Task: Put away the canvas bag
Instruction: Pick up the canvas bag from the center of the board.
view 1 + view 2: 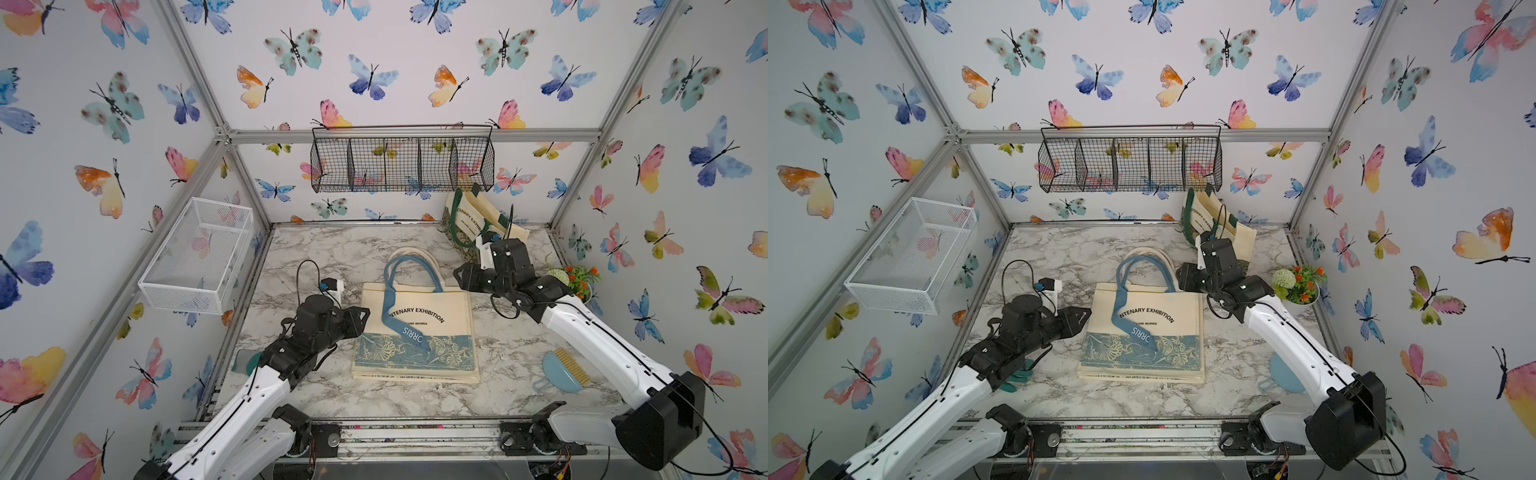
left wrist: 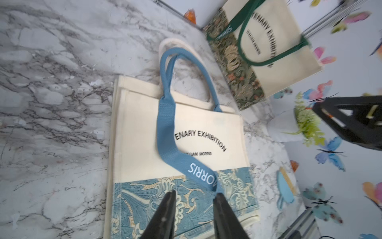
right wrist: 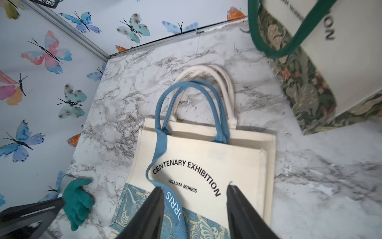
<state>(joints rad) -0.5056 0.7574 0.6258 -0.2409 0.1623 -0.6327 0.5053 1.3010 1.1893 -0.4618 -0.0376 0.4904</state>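
Bag (image 1: pixel 415 328) is laid flat mid-table. Canvas is judged light, soft, floppy; body would sag if pinched, so blue handles (image 2: pixel 165 70) at far edge are preferred for grip. Left claw (image 2: pixel 194 193) and right claw (image 3: pixel 195 187) are parted, nothing held.

3 canvas bags (image 1: pixel 415 307) (image 3: pixel 270 149) (image 1: pixel 469 220) — 2 wire baskets (image 1: pixel 401 164) (image 1: pixel 195 257) — 1 ea.: plant (image 1: pixel 575 278), dustpan (image 1: pixel 563 372), glove (image 3: pixel 77 198).

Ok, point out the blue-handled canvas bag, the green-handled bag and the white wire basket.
blue-handled canvas bag (image 1: pixel 457 303): in a top view, cream front panel.
green-handled bag (image 2: pixel 285 31): left wrist view, cream panel.
white wire basket (image 1: pixel 183 297): in a top view, mesh wall.
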